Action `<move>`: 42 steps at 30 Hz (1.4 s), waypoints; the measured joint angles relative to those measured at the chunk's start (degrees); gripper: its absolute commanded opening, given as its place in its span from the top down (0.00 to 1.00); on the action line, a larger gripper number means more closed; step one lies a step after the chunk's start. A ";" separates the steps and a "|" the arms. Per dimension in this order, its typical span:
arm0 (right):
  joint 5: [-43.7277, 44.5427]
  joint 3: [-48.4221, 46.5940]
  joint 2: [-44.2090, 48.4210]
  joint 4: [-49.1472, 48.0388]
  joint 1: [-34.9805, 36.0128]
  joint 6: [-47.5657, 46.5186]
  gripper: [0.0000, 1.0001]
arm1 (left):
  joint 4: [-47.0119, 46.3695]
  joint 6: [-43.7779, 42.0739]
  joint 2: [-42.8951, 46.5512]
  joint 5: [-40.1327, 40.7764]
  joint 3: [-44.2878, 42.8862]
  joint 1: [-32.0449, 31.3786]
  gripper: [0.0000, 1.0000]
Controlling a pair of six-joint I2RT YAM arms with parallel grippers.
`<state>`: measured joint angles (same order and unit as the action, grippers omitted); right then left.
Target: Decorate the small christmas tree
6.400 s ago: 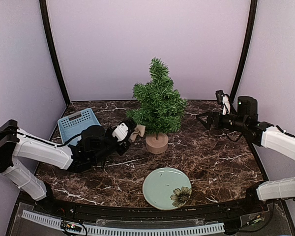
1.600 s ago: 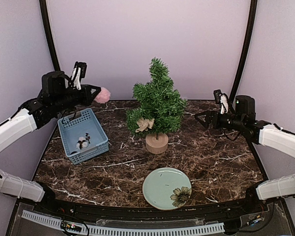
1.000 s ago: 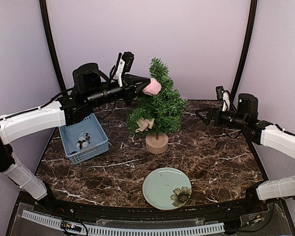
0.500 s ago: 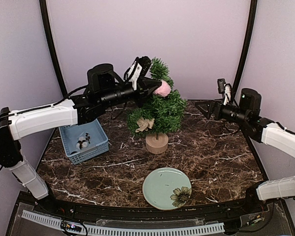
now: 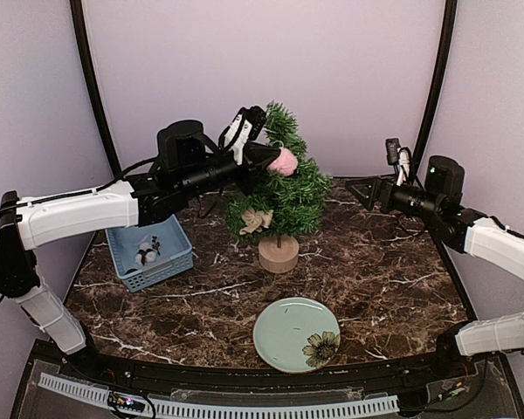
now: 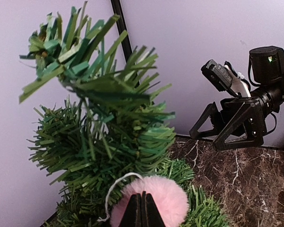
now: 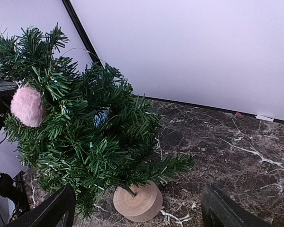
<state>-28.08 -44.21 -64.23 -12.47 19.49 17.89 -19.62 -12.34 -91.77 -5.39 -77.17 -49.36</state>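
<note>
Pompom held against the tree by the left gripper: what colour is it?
Pink pompom, clearest in the left wrist view.

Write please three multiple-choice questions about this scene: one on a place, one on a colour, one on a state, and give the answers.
1. In the top view, on which side of the tree is the basket?
A) left B) right C) behind

2. What colour is the pompom?
A) white B) blue C) pink

3. How are the right fingers?
A) shut on a star B) open and empty C) shut and empty

Answers:
1 A: the top view shows the basket left of the tree.
2 C: the pompom that the left fingers pinch against the tree is pink.
3 B: the right wrist view shows both fingers far apart, with nothing between them.
</note>
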 measured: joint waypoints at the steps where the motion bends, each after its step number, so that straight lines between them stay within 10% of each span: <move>1: 0.00 -0.04 0.00 0.00 0.04 0.00 0.07 | 0.00 0.20 0.00 0.31 0.00 0.00 1.00; 6: -0.02 -0.04 0.00 0.00 0.04 0.00 0.08 | 0.26 0.57 0.00 1.14 -0.07 0.00 1.00; 24: 0.02 -0.04 0.00 0.00 0.26 0.00 0.07 | 6.82 0.83 -0.81 2.86 -4.02 0.00 0.54; 42: -1.75 -0.04 0.00 -1.66 0.59 0.22 0.09 | 7.61 2.34 5.73 1.49 -1.33 0.50 0.52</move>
<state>-29.82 -44.25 -64.23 -14.13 20.08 18.11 -12.01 -10.00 -86.04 -3.90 -78.50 -48.86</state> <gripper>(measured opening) 0.919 0.479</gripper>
